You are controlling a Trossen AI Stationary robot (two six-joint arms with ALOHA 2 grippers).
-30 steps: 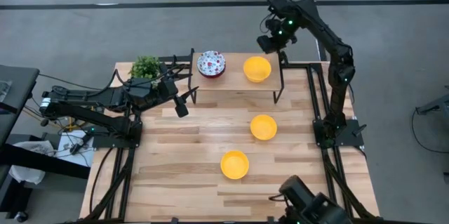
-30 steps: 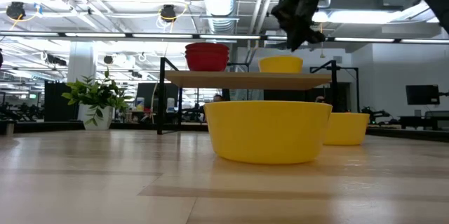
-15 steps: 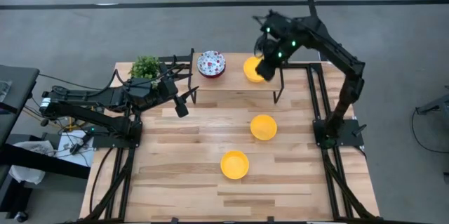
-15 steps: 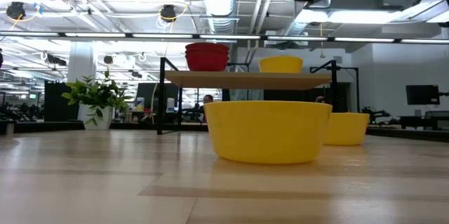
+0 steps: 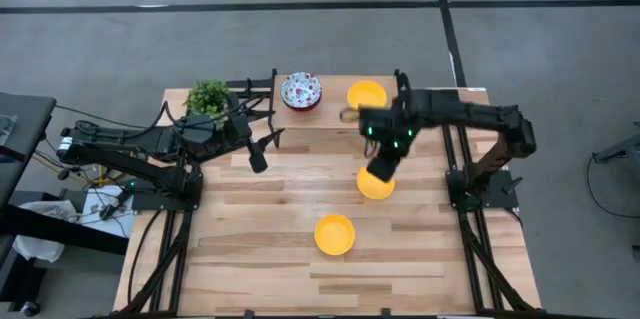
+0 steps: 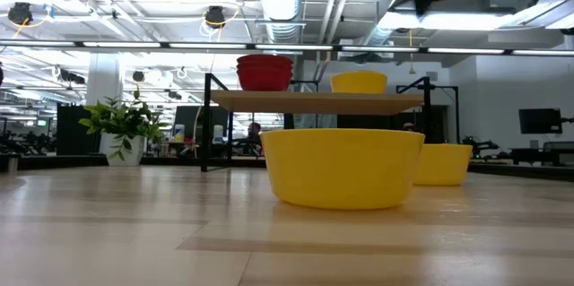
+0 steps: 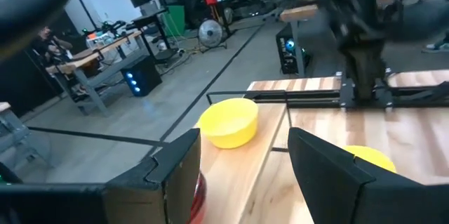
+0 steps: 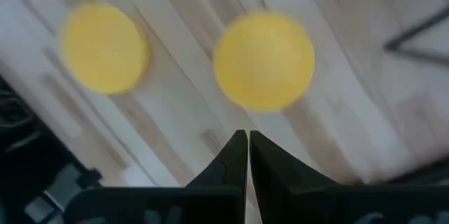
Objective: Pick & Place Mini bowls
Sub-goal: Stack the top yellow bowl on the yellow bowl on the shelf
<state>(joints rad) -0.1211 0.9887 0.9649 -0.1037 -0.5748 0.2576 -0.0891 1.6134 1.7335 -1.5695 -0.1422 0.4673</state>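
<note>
Two yellow mini bowls rest on their bases on the table, one in the middle (image 5: 376,185) and one nearer the front (image 5: 334,234). A third yellow bowl (image 5: 367,94) and a floral bowl (image 5: 301,90) stand on a raised wooden shelf (image 5: 325,116) at the far edge. In the low view the floral bowl is the top of a red-sided stack (image 6: 265,72). My right gripper (image 5: 380,166) hovers shut above the middle yellow bowl (image 8: 264,59), touching nothing. My left gripper (image 5: 258,155) is open and empty beside the shelf's left end.
A small green potted plant (image 5: 207,96) stands at the table's far left corner. The shelf stands on black metal legs (image 5: 397,124). Bare wooden tabletop (image 5: 260,229) lies left of the two table bowls and toward the near edge.
My right gripper has swung from beyond the shelf's far side, over the shelf, toward the table's near edge. It is now above the middle yellow bowl. No bowl has moved.
</note>
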